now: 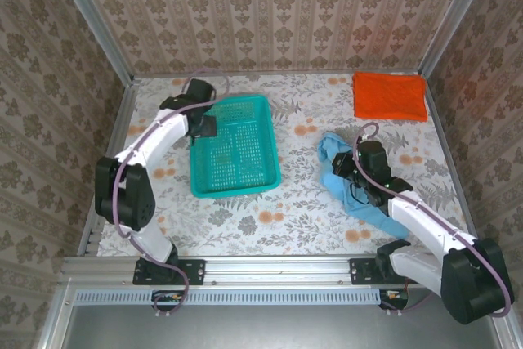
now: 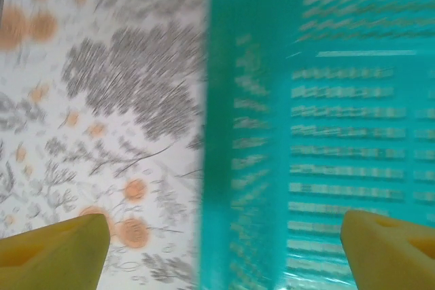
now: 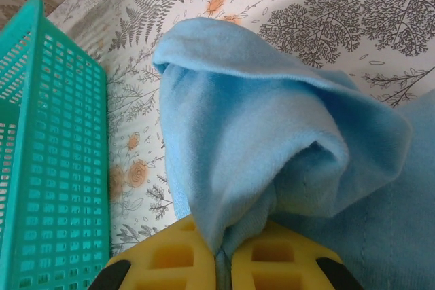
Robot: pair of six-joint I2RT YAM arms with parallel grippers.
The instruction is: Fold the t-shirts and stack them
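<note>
top external looks down from high behind the near edge, whole tabletop point(image 1: 310, 214). left wrist close over basket point(image 2: 306, 134) wall, blurred. right wrist close on blue shirt point(image 3: 272, 134); all share basket.

I've got a teal mesh basket point(image 1: 241, 153) sitting left of centre on the floral-print surface point(image 1: 302, 210), with damask-patterned walls point(image 1: 270, 6) on three sides.

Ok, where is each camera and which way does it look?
Top: high behind, looking down at table, teal basket, orange shirt; both arms show.
Left wrist: on the left arm, looking down at the basket's side; the open left hand's fingers show.
Right wrist: on the right arm, facing the blue shirt its shut right hand pinches.
All share the basket.
</note>
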